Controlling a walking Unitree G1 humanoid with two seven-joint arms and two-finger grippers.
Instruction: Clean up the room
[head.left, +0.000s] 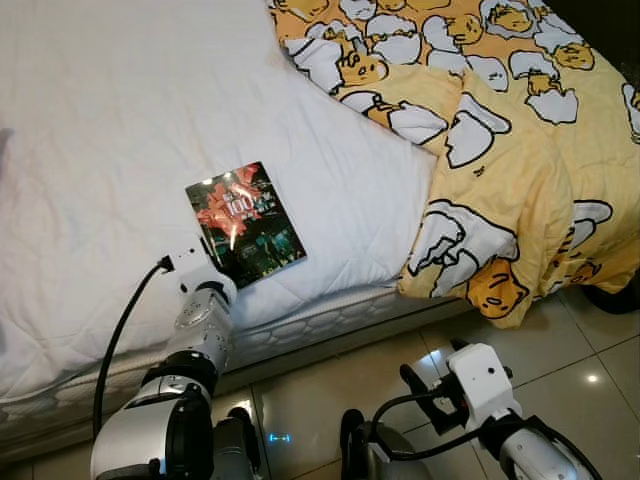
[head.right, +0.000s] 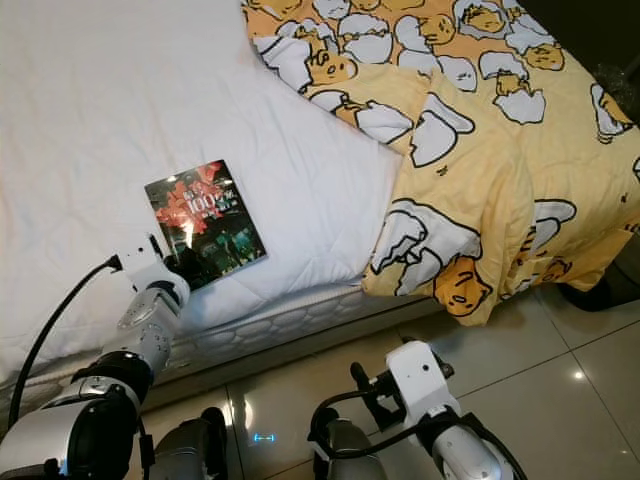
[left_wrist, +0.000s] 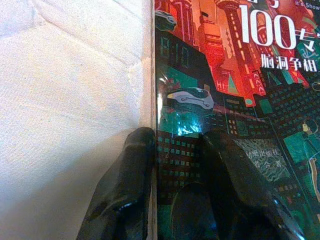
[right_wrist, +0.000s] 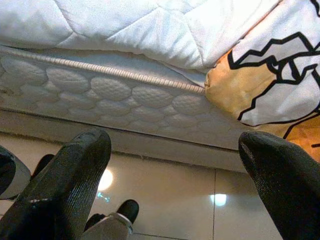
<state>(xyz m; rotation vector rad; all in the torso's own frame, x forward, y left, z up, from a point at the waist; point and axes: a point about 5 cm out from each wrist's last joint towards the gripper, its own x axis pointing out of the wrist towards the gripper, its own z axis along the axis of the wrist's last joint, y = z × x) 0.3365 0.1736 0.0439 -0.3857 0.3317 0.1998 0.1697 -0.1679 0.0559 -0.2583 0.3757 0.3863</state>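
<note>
Early in the cleanup, by the look of it: the book (head.left: 245, 225) lies on the white bed sheet (head.left: 100, 150), not yet lifted, and the yellow cartoon duvet (head.left: 500, 150) sits bunched on the right side of the bed, hanging over the near edge toward the tiled floor (head.left: 560, 350). Judged left to do: lift the book, put it away, maybe straighten the duvet.

Left gripper (head.left: 213, 250) is at the book's near-left corner. In the left wrist view one finger lies on the sheet at the book's edge and the other on the cover, slightly parted; whether they pinch the book, cannot tell.

Right gripper (right_wrist: 175, 165) hangs idle low by the mattress side (right_wrist: 125, 95), fingers spread wide, holding nothing.

Book: thin glossy paperback, flat, cover up, rotated a bit; red and teal city art, big white "100" plus Chinese text, glare on the cover.
</note>
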